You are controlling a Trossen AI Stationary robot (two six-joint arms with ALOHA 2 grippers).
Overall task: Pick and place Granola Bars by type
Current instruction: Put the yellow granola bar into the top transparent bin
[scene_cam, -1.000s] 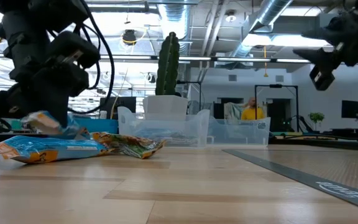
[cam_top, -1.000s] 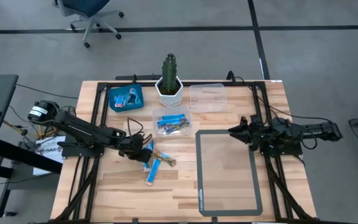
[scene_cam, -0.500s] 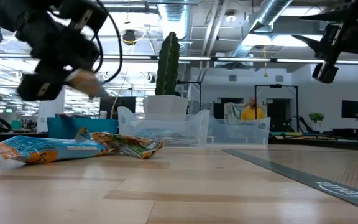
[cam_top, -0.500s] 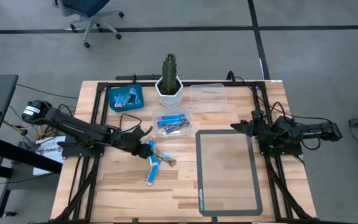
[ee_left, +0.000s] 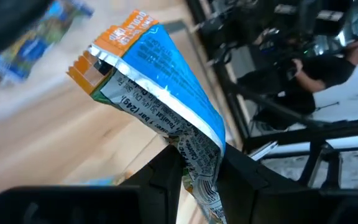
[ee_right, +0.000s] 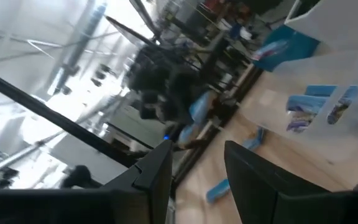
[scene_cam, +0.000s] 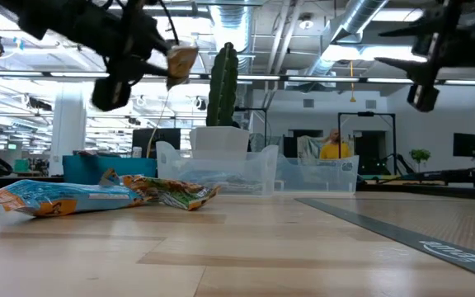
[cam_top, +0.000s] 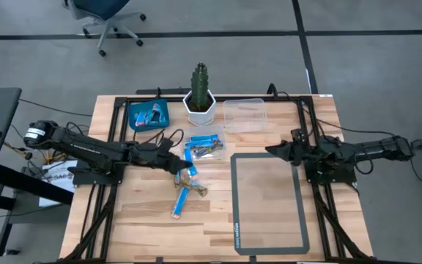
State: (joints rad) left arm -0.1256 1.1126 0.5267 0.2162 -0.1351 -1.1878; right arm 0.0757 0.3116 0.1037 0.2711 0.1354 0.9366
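Note:
My left gripper (cam_top: 176, 165) is in the air just near of a clear container (cam_top: 202, 144) that holds blue bars. It is shut on a light blue granola bar with an orange end (ee_left: 149, 71), which also shows high up in the low view (scene_cam: 181, 59). On the table lie a light blue bar (cam_top: 180, 202) and a brown-gold bar (cam_top: 195, 188), both flat on the wood (scene_cam: 56, 198). More bars lie in the blue tray (cam_top: 149, 115). My right gripper (cam_top: 272, 152) hovers open at the table's right side. My left gripper pinches the light blue bar between its two fingers at one crumpled end of the wrapper (ee_left: 199, 163). The rest of the bar sticks out past the fingertips, orange end farthest. The bar is lifted clear of the table.
A cactus in a white pot (cam_top: 198, 103) stands at the far edge between the blue tray and an empty clear container (cam_top: 245, 115). A grey-framed mat (cam_top: 268, 202) covers the right half. Bare wood lies near of the loose bars. A person (scene_cam: 333, 147) stands far behind.
My left gripper has risen from the pile of bars with the light blue bar in its hold. It has moved up and toward the far edge, toward the clear container with blue bars. The bar has gone from table height to well above it.

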